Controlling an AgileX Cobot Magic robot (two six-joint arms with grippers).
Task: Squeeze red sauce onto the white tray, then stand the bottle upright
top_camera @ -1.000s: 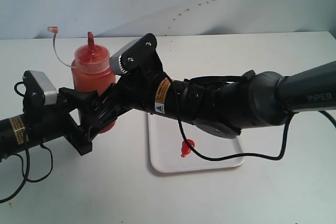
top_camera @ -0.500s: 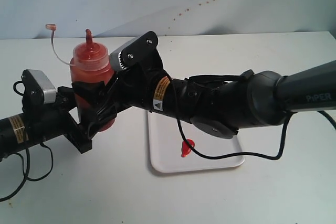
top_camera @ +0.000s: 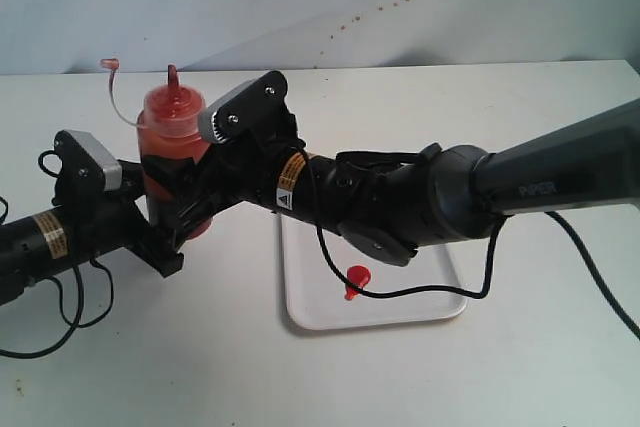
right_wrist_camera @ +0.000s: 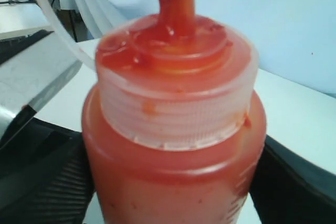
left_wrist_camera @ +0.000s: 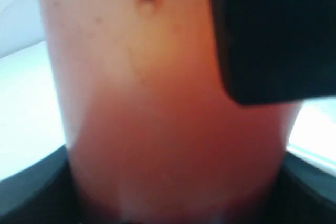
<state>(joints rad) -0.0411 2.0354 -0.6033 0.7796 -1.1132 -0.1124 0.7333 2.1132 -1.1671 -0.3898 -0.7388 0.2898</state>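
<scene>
The white bench (top_camera: 520, 367) fills the exterior view. The right arm (top_camera: 450, 197), the biggest thing on it, comes in from 3 o'clock and reaches across the middle to 9 o'clock. The left arm (top_camera: 60, 232) enters from 8 o'clock and points toward the same spot.

The tray (top_camera: 320, 297) lies flat on the bench at about 6 o'clock, partly hidden under the right arm. The bottle (top_camera: 172, 122) is held upright just above the bench at 9 o'clock, off the tray, with its nozzle (top_camera: 173, 77) pointing up and its cap (top_camera: 108, 64) hanging out on the tether toward 10 o'clock.

The right gripper (top_camera: 185, 192) is clamped on the bottle's body; its wrist view shows a dark finger pressed against each side. The left gripper (top_camera: 168, 237) sits around the bottle's lower part, but its wrist view is too blurred to tell whether it grips.

A small blob of red sauce (top_camera: 355, 279) lies on the tray, at 4 o'clock from the bottle.
</scene>
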